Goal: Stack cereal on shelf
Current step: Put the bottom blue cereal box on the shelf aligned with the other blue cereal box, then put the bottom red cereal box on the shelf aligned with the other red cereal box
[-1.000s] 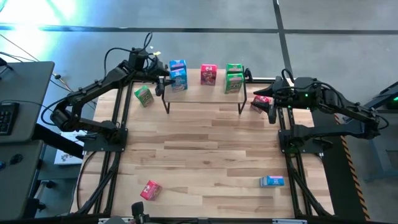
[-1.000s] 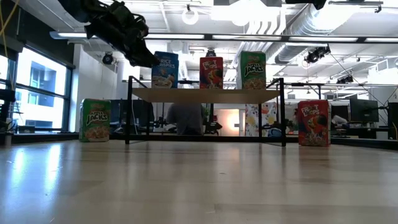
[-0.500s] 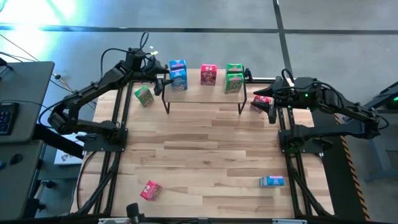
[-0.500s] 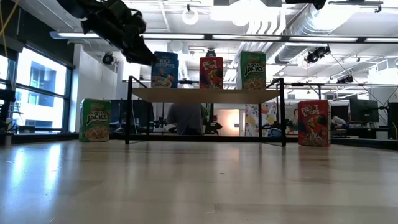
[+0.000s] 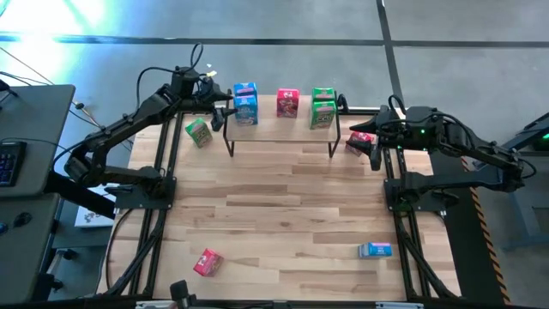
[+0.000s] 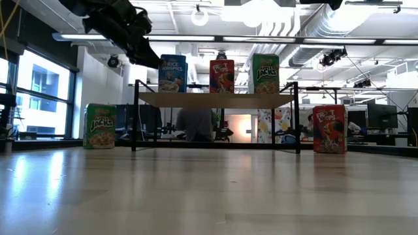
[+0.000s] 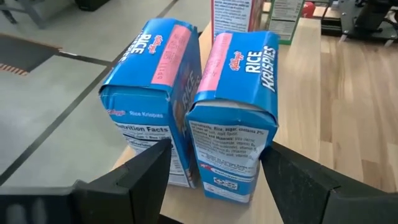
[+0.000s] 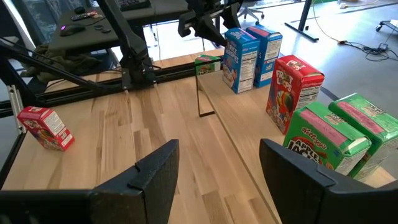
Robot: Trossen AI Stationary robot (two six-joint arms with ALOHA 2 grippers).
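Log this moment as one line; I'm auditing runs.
left gripper: open, behind two blue Rice Krispies boxes | shelf | right gripper: open

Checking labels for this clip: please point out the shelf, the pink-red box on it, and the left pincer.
shelf (image 6: 215, 99): low view, front edge of the board.
pink-red box (image 6: 222, 76): low view, printed front.
left pincer (image 7: 214, 180): left wrist view, midway between its open fingertips.

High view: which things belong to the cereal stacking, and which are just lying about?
Job: shelf, blue pair, shelf red box, green pair, loose green box, right red box, front red box, front blue box.
Lying about: keyboard, desk, cables.
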